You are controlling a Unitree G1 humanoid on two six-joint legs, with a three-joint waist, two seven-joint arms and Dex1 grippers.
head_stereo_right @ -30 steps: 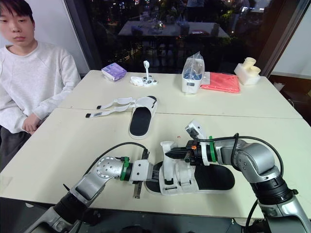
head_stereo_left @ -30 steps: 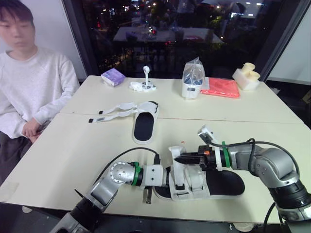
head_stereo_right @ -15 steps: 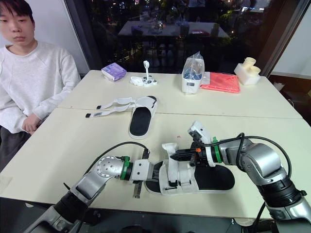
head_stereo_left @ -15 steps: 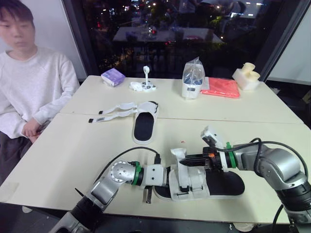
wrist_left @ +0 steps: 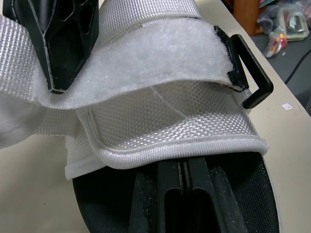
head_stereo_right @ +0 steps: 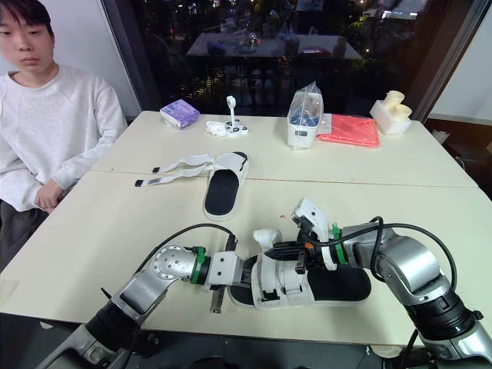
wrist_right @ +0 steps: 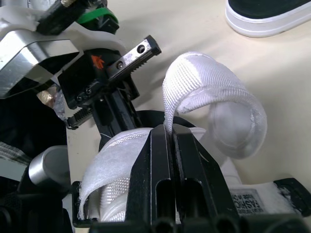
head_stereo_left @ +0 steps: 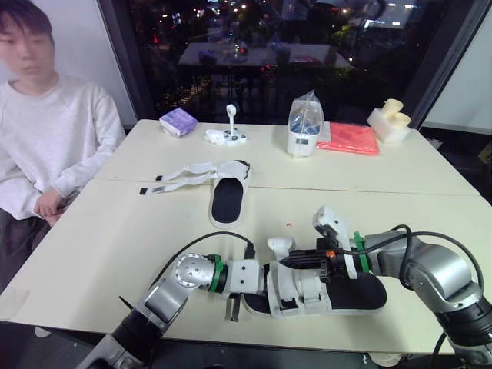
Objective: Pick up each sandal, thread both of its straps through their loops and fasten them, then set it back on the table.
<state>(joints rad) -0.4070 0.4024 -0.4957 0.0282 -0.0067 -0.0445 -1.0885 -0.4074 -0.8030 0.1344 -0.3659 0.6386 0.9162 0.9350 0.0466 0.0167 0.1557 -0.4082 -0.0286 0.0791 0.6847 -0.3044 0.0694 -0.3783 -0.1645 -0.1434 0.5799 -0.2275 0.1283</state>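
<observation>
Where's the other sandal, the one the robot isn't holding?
In the head views the other sandal lies flat mid-table, slightly to the robot's left, beyond the held sandal, its open straps pointing toward the seated person.

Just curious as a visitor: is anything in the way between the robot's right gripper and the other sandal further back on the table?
Nothing visible. Only tabletop lies between the right gripper, which holds the near sandal's strap, and the far sandal.
</observation>
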